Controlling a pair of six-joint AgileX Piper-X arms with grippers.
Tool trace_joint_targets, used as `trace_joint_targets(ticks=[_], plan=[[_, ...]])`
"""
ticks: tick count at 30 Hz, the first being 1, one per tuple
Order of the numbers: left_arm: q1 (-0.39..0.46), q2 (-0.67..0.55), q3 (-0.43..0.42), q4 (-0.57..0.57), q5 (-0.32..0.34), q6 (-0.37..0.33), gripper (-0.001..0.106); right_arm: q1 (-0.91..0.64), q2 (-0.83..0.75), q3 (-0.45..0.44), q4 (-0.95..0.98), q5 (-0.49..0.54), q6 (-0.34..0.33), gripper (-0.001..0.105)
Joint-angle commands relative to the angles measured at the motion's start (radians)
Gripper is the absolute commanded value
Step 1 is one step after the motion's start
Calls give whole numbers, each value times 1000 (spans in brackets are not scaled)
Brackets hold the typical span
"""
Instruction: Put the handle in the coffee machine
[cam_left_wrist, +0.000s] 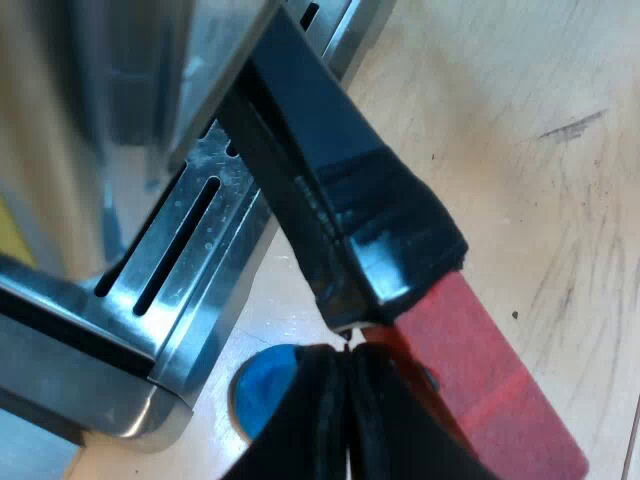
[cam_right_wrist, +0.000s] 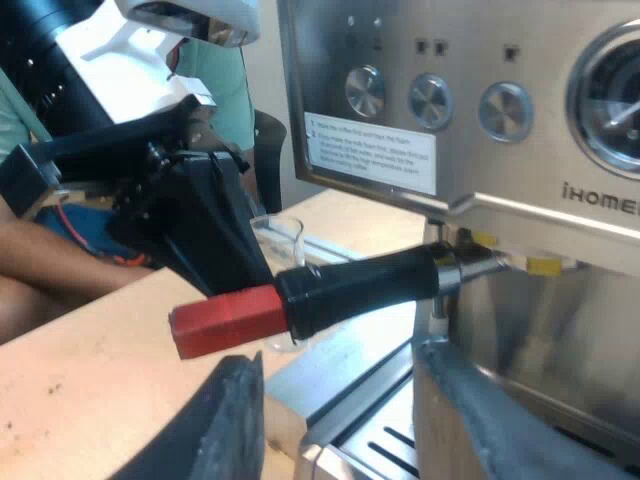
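The holder's dark handle (cam_right_wrist: 360, 283) with its red end (cam_right_wrist: 225, 320) sticks out level from under the espresso machine's (cam_right_wrist: 520, 120) front, its metal head (cam_right_wrist: 470, 265) up at the brew group. My left gripper (cam_left_wrist: 350, 355) is shut, its fingertips pressed together against the handle (cam_left_wrist: 330, 190) where the black meets the red end (cam_left_wrist: 480, 380); nothing is between them. The left arm's black body (cam_right_wrist: 200, 220) sits just behind the red end. My right gripper (cam_right_wrist: 350, 430) is open, its fingers (cam_right_wrist: 230, 425) spread wide below the handle and not touching it.
The slotted metal drip tray (cam_left_wrist: 190, 250) lies under the handle. A blue tamper (cam_left_wrist: 262, 385) rests on the wooden table beside the tray's corner. A measuring glass (cam_right_wrist: 280, 240) stands behind the handle. A person's arm (cam_right_wrist: 25, 290) rests at the table's edge.
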Motion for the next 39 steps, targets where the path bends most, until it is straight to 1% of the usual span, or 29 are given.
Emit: trace_joint_targets(ticks=[1, 2, 3, 8, 12, 16, 19, 20, 22, 23, 24, 25, 26, 33, 34, 37, 38, 39], plan=[[-19, -16, 6, 46, 82, -6, 0, 2, -32, -5, 58, -6, 6, 39], [-19, -16, 6, 47, 82, -10, 0, 2, -35, -5, 62, -6, 8, 39], [-19, -16, 6, 47, 82, -28, 0, 2, -37, -5, 64, -6, 8, 39], [-19, -16, 6, 40, 82, -53, 0, 2, -37, -5, 72, -6, 19, 39], [-19, -16, 6, 40, 79, -89, 0, 2, -37, -5, 81, -6, 19, 39], [-22, -16, 6, 40, 79, -96, 0, 2, -37, -5, 93, -6, 19, 39], [-22, -27, 6, 37, 62, -112, 0, 2, -37, -5, 92, -6, 19, 39], [-22, -29, 6, 32, 50, -112, 0, 2, -37, -5, 92, -6, 19, 39], [-22, -41, 6, 0, -29, -128, 0, 2, -37, -5, 92, -6, 19, 39], [-22, -43, 6, -8, -46, -134, 0, 2, -37, -5, 92, -6, 19, 39], [-22, -51, 6, -40, -92, -191, 0, 2, -37, -5, 92, -6, 19, 39], [-22, -53, 6, -55, -101, -211, 0, 2, -37, -5, 92, -6, 19, 39], [-22, -53, 6, -58, -100, -216, 0, 2, -37, -5, 92, -6, 19, 39], [-22, -52, 6, -65, -100, -217, 0, 2, -37, -5, 92, -6, 19, 39], [-22, -52, 6, -110, -202, -260, 0, 2, -37, -5, 92, -6, 19, 39], [-22, -52, 6, -135, -290, -302, 0, 2, -37, -5, 92, -6, 19, 39], [-22, -52, 6, -138, -299, -308, 0, 2, -37, -5, 92, -6, 19, 39], [-22, -55, 6, -142, -324, -327, 0, 2, -37, -5, 92, -6, 19, 39]])
